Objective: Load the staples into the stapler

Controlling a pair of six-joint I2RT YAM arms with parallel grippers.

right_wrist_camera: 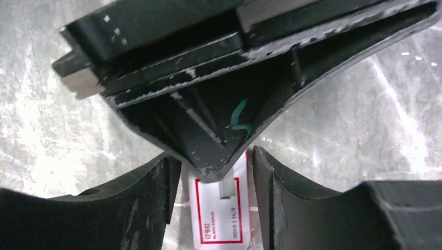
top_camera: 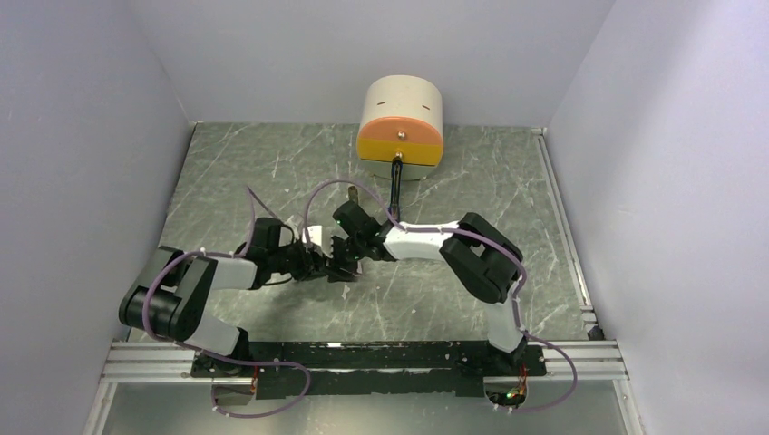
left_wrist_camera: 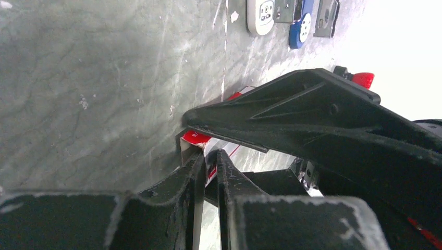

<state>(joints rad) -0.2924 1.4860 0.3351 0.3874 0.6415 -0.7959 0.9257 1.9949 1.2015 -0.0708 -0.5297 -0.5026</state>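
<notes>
The small red-and-white staple box (right_wrist_camera: 219, 219) lies on the table between the two grippers. My right gripper (right_wrist_camera: 216, 161) straddles it, with its fingers (right_wrist_camera: 271, 198) loosely on either side. My left gripper (left_wrist_camera: 210, 156) comes in from the other end, nearly closed on the box's red-and-white end (left_wrist_camera: 194, 137). A small grey block (right_wrist_camera: 226, 187) shows at the left fingertip; I cannot tell whether it is the staples. In the top view both grippers, left (top_camera: 319, 263) and right (top_camera: 346, 256), meet at the table's middle and hide the box. No stapler is clearly identifiable.
A beige cylinder with an orange face (top_camera: 399, 122) and a black rod stands at the back centre. Small white (left_wrist_camera: 260, 15), blue (left_wrist_camera: 302, 21) and grey (left_wrist_camera: 326, 18) objects lie farther along the table. Walls close in on three sides.
</notes>
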